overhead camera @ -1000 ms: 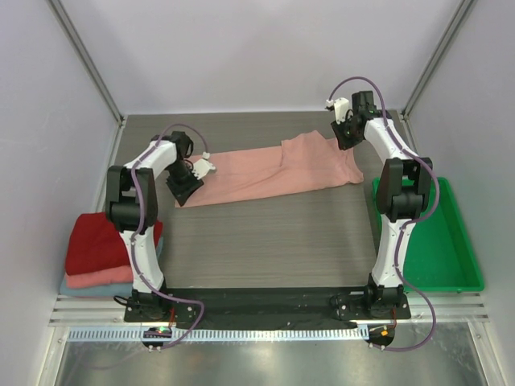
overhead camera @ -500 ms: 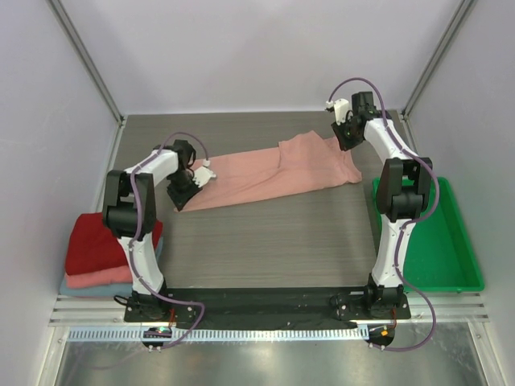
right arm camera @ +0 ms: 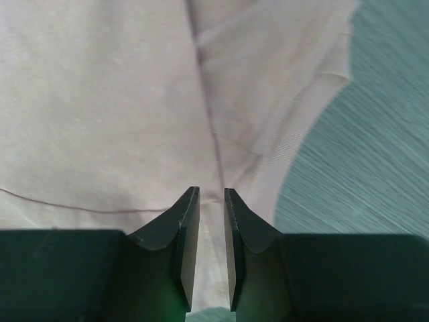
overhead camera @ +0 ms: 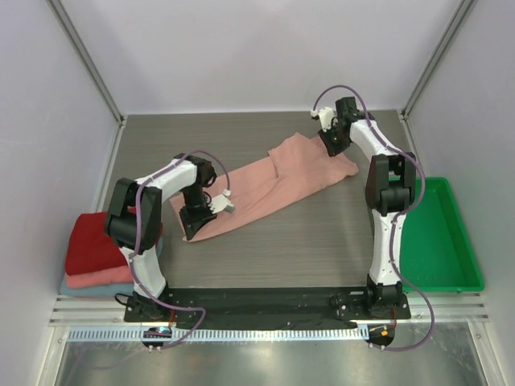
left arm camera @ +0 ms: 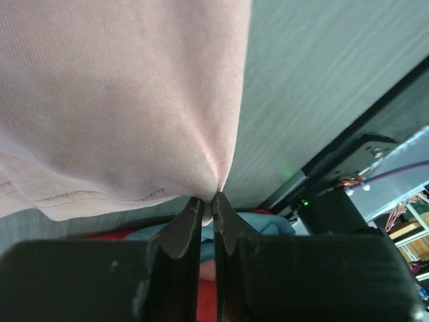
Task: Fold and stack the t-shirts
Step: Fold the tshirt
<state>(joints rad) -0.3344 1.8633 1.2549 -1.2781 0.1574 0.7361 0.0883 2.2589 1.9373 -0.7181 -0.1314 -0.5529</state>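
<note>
A dusty-pink t-shirt (overhead camera: 265, 181) lies stretched in a diagonal band across the table, from near left to far right. My left gripper (overhead camera: 193, 221) is shut on its near-left end. In the left wrist view the jaws (left arm camera: 208, 201) pinch a peak of pink cloth (left arm camera: 120, 100). My right gripper (overhead camera: 330, 143) is at the shirt's far-right end. In the right wrist view its jaws (right arm camera: 211, 194) stand narrowly apart and empty, with the pink cloth (right arm camera: 100, 100) beyond them. A stack of folded t-shirts, dark red (overhead camera: 96, 241) over salmon-pink (overhead camera: 92, 277) over light blue (overhead camera: 80, 288), sits at the left edge.
A green plastic tray (overhead camera: 438, 241) stands at the right of the table beside the right arm's base. White walls with metal posts close in the table at the back and sides. The folded stack lies just left of the left arm.
My left gripper has shut on the shirt's left end and dragged it nearer and rightward. My right gripper has shifted left. The shirt now lies more steeply diagonal.
</note>
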